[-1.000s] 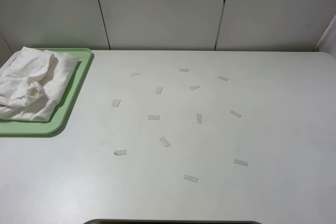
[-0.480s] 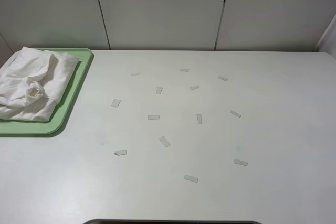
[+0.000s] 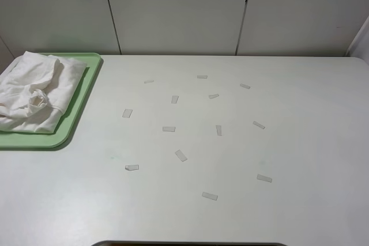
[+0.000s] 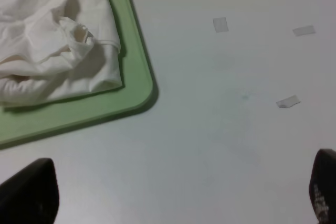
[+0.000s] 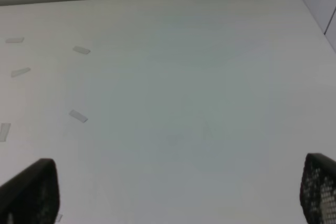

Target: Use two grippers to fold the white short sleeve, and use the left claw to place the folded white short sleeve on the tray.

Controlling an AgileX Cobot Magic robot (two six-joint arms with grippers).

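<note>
The white short sleeve (image 3: pixel 36 91) lies bunched and roughly folded on the tray (image 3: pixel 74 120), at the far left of the tabletop (image 3: pixel 230 159) as the high camera sees it. The cloth covers most of the tray, leaving a green strip bare along the tray's right and near edges; a crumpled knot of fabric sits near the middle of the bundle. In the left wrist view the shirt (image 4: pixel 52 35) fills the tray (image 4: pixel 134 72) up to its rounded corner, with a hemmed edge just inside the rim.

The left end effector (image 4: pixel 178 192) is apart from the shirt and the tray, over bare tabletop beside the tray's rounded corner. Only the tips of its two dark fingers (image 4: pixel 31 192) show, one at each side of the wrist picture, spread wide with nothing between them; it is open and touches nothing.

The right end effector (image 5: pixel 178 192) is well away from the shirt, over the near right part of the tabletop. Its fingers (image 5: pixel 31 192) also stand wide apart at the picture's edges, empty and clear of the surface.

Neither arm appears in the high view. Small pale tape strips (image 3: pixel 181 155) are scattered across the middle of the tabletop, well apart from the tray. Pale panelled walls (image 3: pixel 173 10) stand behind.
</note>
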